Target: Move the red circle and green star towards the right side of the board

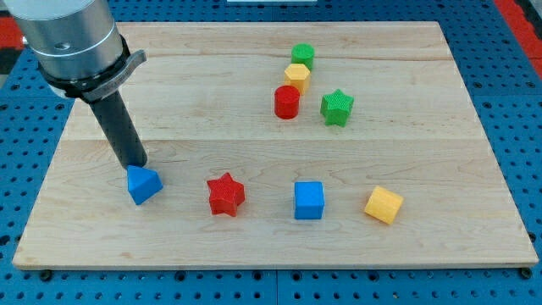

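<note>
My tip (137, 164) is resting far left on the table (254, 246), touching the blue triangular block (143, 185); this bare rod is holding nothing. The red circle (287, 102) and green star (337, 108) are sitting well apart from it, far right. The arm's upper part is running out of view.

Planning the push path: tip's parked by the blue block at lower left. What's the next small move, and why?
Probably lift off toward the view's upper right, to the left of the red circle. My tip sits at the blue triangular block, far left of both targets. The green star lies just right of the circle, so a rightward push from the circle's left could likely carry both.
</note>
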